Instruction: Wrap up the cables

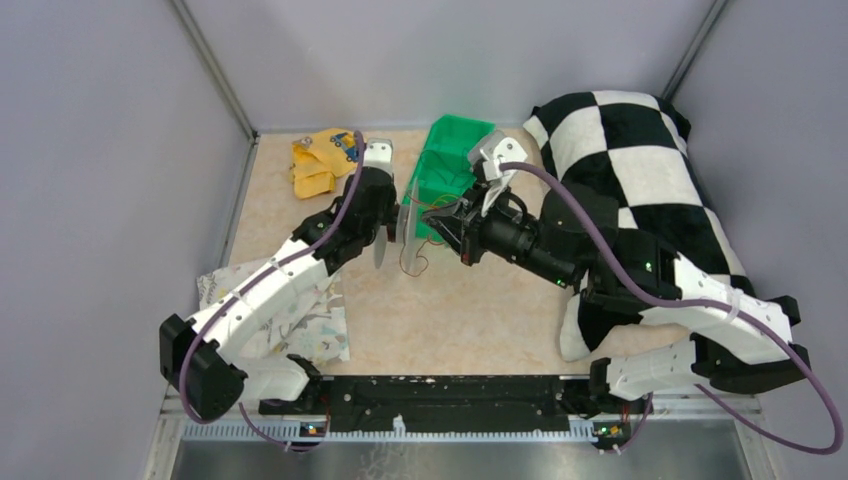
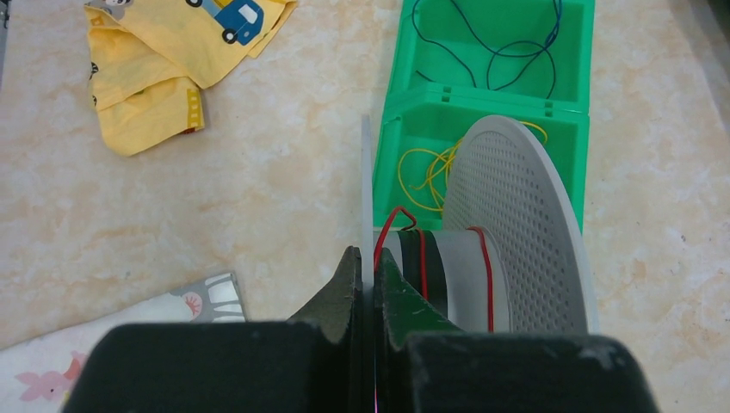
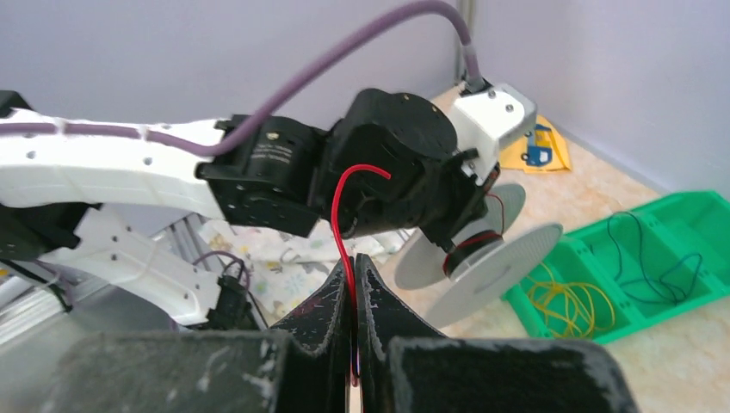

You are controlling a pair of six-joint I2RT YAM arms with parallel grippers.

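The grey round spool (image 1: pixel 401 230) hangs above the table's middle, in front of the green bin. My left gripper (image 2: pixel 370 268) is shut on the edge of its thin near flange (image 2: pixel 366 189). A few turns of the thin red cable (image 2: pixel 485 275) lie around the hub, beside the perforated far flange (image 2: pixel 525 232). My right gripper (image 3: pixel 353 274) is shut on the cable (image 3: pixel 341 219), which rises from between its fingers and curls over toward the spool (image 3: pixel 482 258). Slack cable (image 1: pixel 415 262) dangles in loops under the spool. The right gripper (image 1: pixel 441 222) sits just right of the spool.
A green bin (image 1: pixel 452 165) behind the spool holds a yellow wire bundle (image 2: pixel 428 168) and a dark blue wire (image 2: pixel 495 52). Yellow cloth (image 1: pixel 322 160) lies at the back left, patterned white cloth (image 1: pixel 300 315) at the front left. A checkered cushion (image 1: pixel 640 165) fills the right side.
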